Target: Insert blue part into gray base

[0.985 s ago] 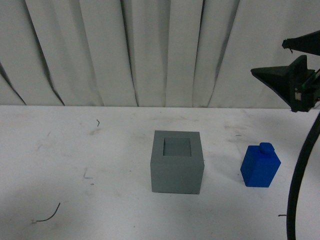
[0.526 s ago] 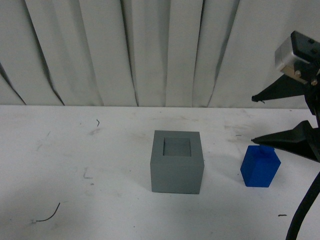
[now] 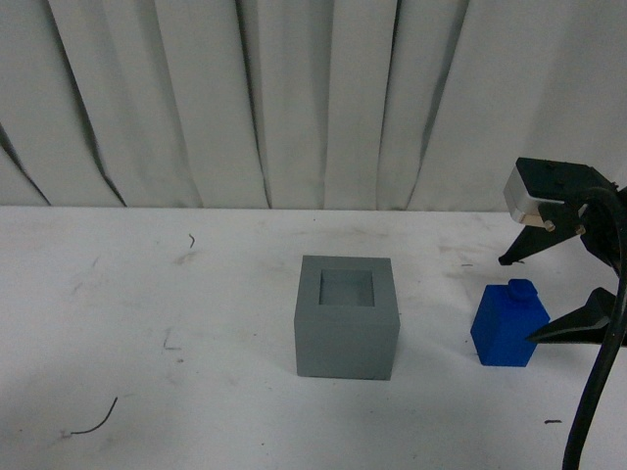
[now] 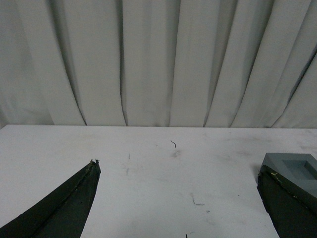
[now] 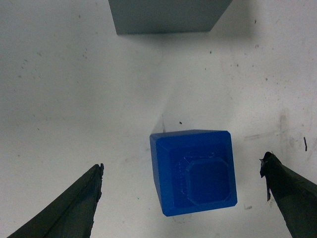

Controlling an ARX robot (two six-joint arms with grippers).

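The gray base (image 3: 347,316) stands mid-table with its square recess facing up and empty. The blue part (image 3: 508,325) stands upright on the table to its right, knob on top. My right gripper (image 3: 517,301) is open, and its two dark fingers straddle the blue part without touching it. In the right wrist view the blue part (image 5: 194,171) sits between the spread fingers of the right gripper (image 5: 182,169), with the gray base (image 5: 168,16) beyond it. My left gripper (image 4: 178,171) is open and empty over bare table, with a corner of the gray base (image 4: 292,168) beside one finger.
A white curtain (image 3: 294,98) hangs behind the white table (image 3: 147,323). A black cable (image 3: 593,392) runs down the right edge of the front view. Small wire scraps (image 3: 93,421) lie at the front left.
My right gripper has come down from well above the table to the blue part's level, and its fingers now straddle the part. The blue part and gray base have not moved.
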